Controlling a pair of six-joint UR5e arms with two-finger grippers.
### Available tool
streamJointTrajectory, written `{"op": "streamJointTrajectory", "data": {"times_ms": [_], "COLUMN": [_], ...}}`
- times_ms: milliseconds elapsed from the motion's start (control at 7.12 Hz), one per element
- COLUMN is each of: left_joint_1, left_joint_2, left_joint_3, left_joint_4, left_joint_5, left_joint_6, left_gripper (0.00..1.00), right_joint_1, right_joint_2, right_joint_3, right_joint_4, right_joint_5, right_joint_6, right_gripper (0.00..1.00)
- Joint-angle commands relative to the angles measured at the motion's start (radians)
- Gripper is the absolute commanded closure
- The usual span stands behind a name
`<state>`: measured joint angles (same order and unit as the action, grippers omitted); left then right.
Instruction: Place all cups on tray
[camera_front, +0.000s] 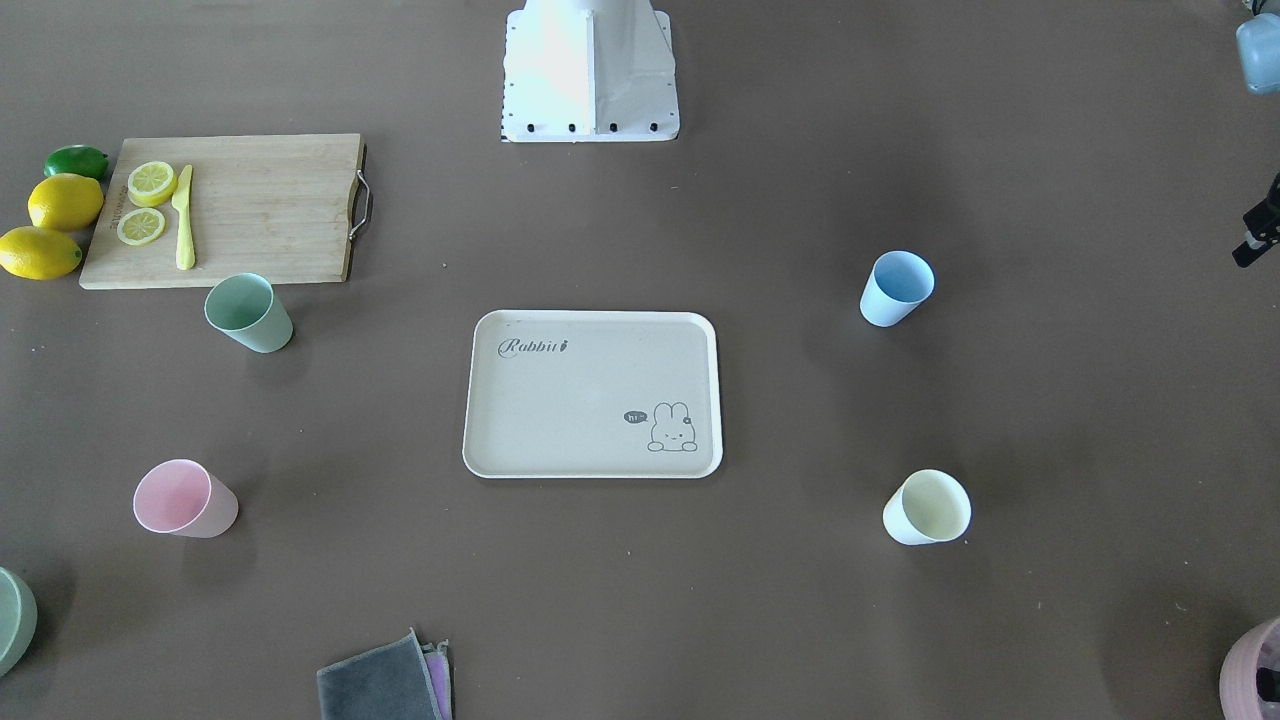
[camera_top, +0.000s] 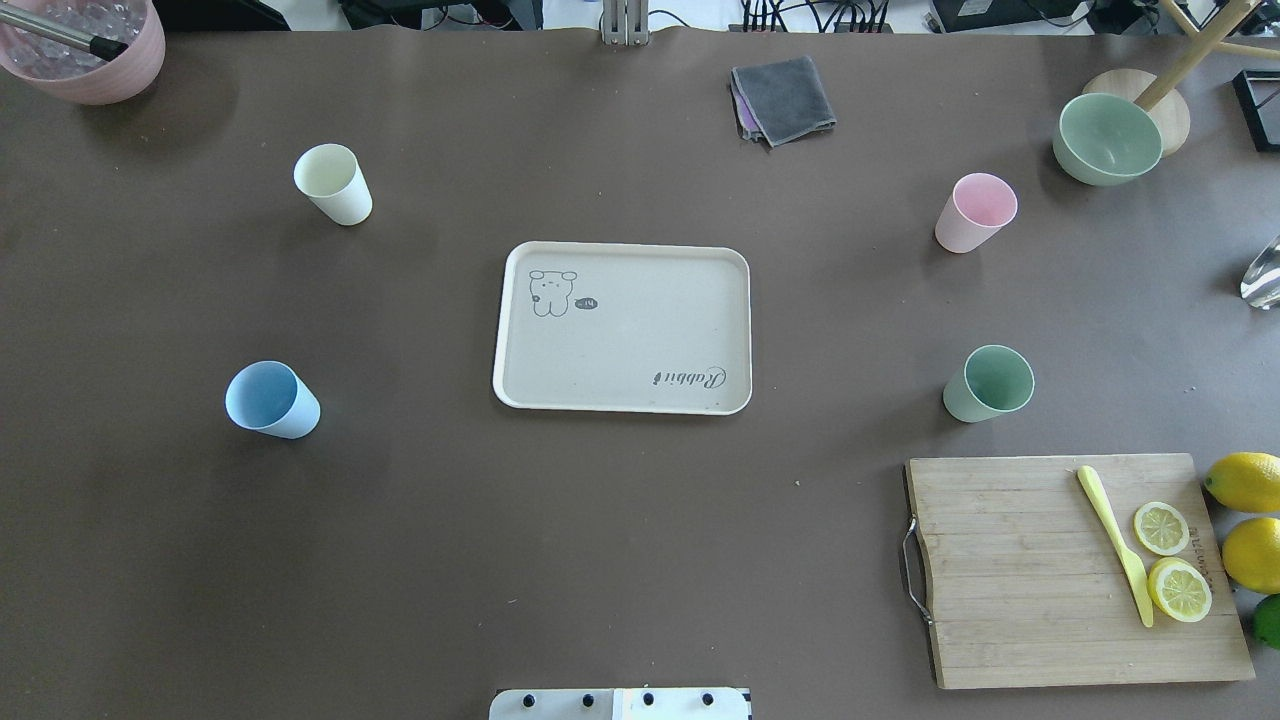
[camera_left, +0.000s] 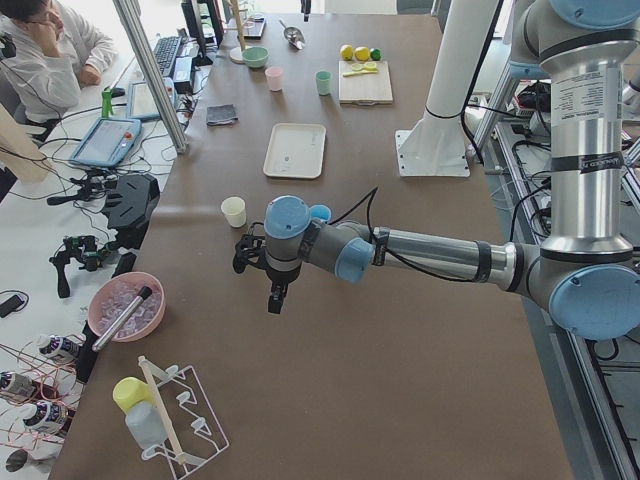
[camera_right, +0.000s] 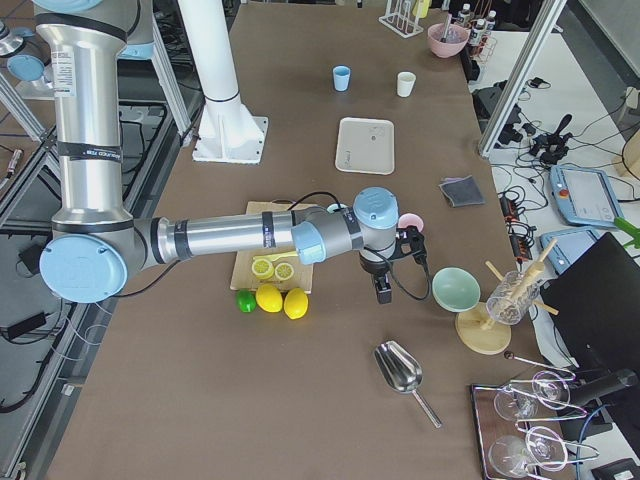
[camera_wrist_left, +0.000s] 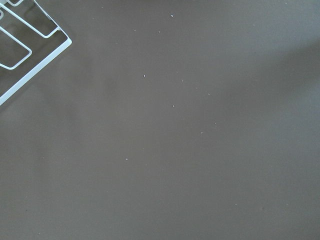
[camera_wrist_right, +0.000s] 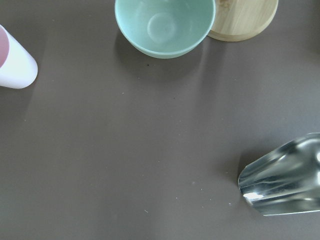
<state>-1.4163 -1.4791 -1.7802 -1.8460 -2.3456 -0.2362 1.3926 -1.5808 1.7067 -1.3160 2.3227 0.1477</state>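
The beige tray (camera_top: 620, 330) lies at the table's middle with nothing on it. Four cups stand on the table around it: green (camera_top: 990, 383), pink (camera_top: 975, 212), light blue (camera_top: 272, 399) and cream (camera_top: 333, 184). My left gripper (camera_left: 275, 297) hangs over bare table beyond the blue and cream cups, apart from them. My right gripper (camera_right: 383, 292) hangs near the pink cup (camera_wrist_right: 15, 62) and touches nothing. I cannot tell whether either gripper is open or shut. Neither holds a cup.
A wooden cutting board (camera_top: 1070, 570) holds lemon slices and a yellow knife, with lemons (camera_top: 1245, 482) beside it. A sage bowl (camera_top: 1105, 138), a metal scoop (camera_wrist_right: 285, 180), a grey cloth (camera_top: 785, 98) and a mauve pot (camera_top: 85, 50) stand near the edges. A white wire rack (camera_wrist_left: 25, 45) lies near the left gripper.
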Motion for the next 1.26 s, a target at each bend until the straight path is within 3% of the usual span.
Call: {"op": "streamJointTrajectory", "data": {"times_ms": [0,140,421,1123], "left_joint_1": [0.019,0.02,0.023,0.022], "left_joint_2": [-0.029,-0.021,-0.02,-0.01], "left_joint_3": [-0.002,-0.001,0.001,0.002], "left_joint_4": [-0.009,-0.007,-0.001,0.002], "left_joint_5": [-0.003,-0.061,-0.066,-0.073], "left_joint_6": [0.0,0.009,-0.001,-0.005], "left_gripper": [0.03,0.03,0.03,0.03], "right_joint_1": [-0.126,-0.205,-0.349,-0.475], "right_joint_2": [0.001,-0.002,-0.001,0.012], "right_joint_3": [0.01,0.011,0.011,0.016], "right_joint_4": [0.136,0.211,0.387,0.394], "right_joint_5": [0.0,0.001,-0.022,-0.048], "right_joint_6": [0.147,0.241,0.537,0.564], "right_gripper": [0.0,0.0,0.0,0.06]}}
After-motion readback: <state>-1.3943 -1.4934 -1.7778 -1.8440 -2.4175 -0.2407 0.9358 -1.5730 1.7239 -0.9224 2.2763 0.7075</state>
